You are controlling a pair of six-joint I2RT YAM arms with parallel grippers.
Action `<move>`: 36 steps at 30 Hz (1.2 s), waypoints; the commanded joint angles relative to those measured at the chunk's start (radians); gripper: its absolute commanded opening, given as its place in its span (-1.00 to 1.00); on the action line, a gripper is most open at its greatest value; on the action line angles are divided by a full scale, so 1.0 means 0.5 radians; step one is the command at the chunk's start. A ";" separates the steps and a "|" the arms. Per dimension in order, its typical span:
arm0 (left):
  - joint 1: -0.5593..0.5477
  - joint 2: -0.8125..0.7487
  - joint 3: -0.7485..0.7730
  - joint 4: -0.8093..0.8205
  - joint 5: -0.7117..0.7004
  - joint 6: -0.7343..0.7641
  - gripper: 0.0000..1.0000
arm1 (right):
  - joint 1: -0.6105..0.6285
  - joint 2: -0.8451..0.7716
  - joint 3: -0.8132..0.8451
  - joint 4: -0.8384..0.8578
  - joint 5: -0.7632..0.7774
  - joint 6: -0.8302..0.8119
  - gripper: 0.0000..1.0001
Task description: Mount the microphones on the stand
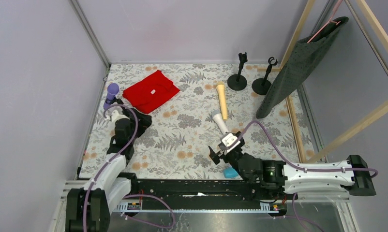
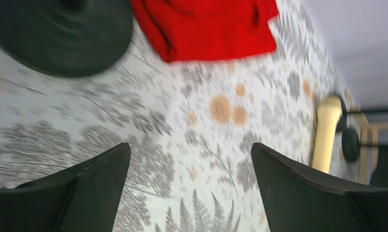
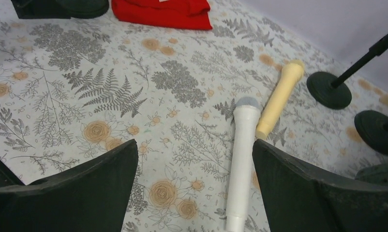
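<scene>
- Microphones lie spread over the floral worktop [image 1: 182, 145], and you can make out four of them.
- The white microphone [image 3: 241, 159] lies flat near the middle, a little toward the near edge, with its grey-tipped head pointing to the far edge.
- Your right end effector [image 3: 194, 145] is spread wide and holds nothing. The white microphone's handle end lies on the worktop, well below its fingers.
- The cream-yellow microphone [image 3: 279, 99] lies flat just past the white one, toward the far edge, its handle end close by the white head.
- The light blue microphone [image 1: 230, 172] sits at the near edge, mostly hidden under your right arm.
- The purple microphone [image 1: 111, 90] is near the left edge, toward the far-left corner, head raised beside your left arm. A black stand carries it.
- Your left end effector [image 2: 190, 145] is also wide and empty over bare worktop, with a round black stand base [image 2: 61, 38] and a red cloth [image 2: 206, 24] ahead of it.
- One black stand [image 1: 238, 72] and a second stand [image 1: 264, 77] are upright side by side near the far-right corner.
- A dark garment [image 1: 298, 67] hangs over the right edge.
</scene>
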 commanded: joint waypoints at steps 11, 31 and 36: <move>-0.721 0.358 0.019 0.743 0.382 0.141 0.97 | -1.056 0.369 0.579 -0.854 -0.443 0.961 0.83; -0.819 0.938 -0.116 1.827 0.484 0.325 0.97 | -2.206 1.042 1.105 -0.704 -1.197 1.044 0.86; -0.821 0.995 -0.132 1.934 0.479 0.427 0.98 | -2.249 1.272 1.223 -0.508 -1.202 0.943 0.87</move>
